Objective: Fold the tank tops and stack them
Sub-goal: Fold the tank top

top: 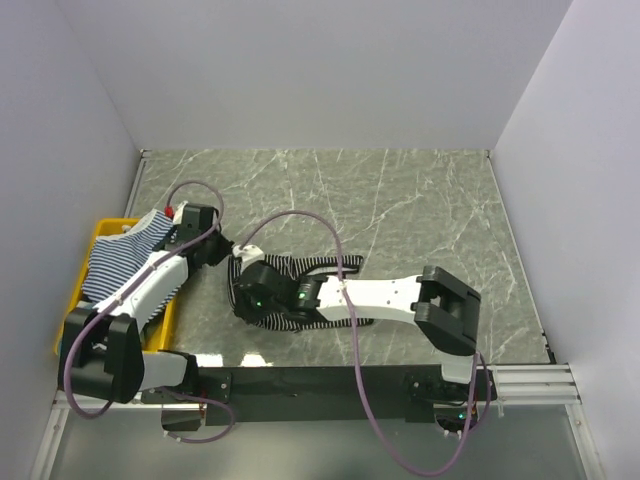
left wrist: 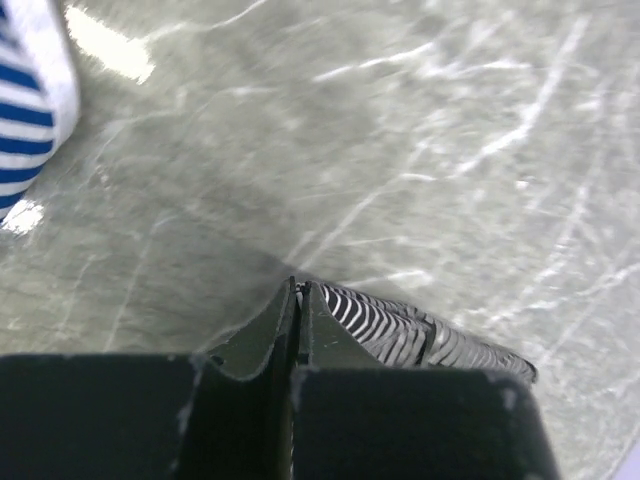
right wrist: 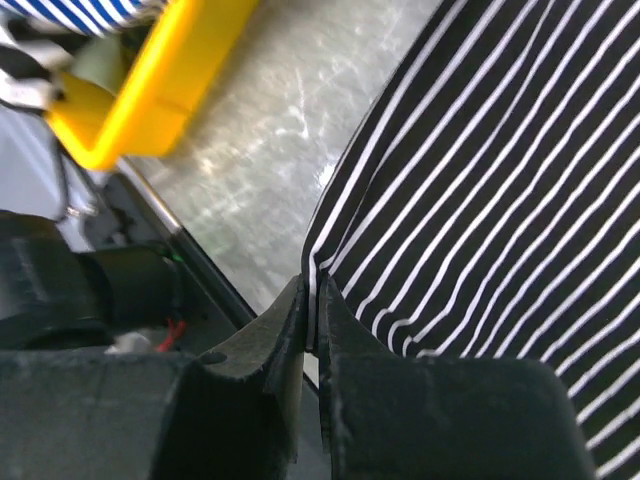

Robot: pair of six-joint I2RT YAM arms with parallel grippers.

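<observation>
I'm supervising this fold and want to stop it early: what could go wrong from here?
The left gripper seems to pinch only a sliver of the black-and-white tank top; it may slip out on lifting. The right gripper holds just the edge, so the cloth could bunch unevenly. The yellow bin sits close to the left gripper and might get bumped.

The overhead camera is looking down on the tabletop [top: 420,210]; both wrist cameras are sitting close to the black top [right wrist: 500,200].

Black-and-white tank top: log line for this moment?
item: black-and-white tank top | where: on table, beside yellow bin | left jaws: shut on its edge | right jaws: shut on its edge
</observation>
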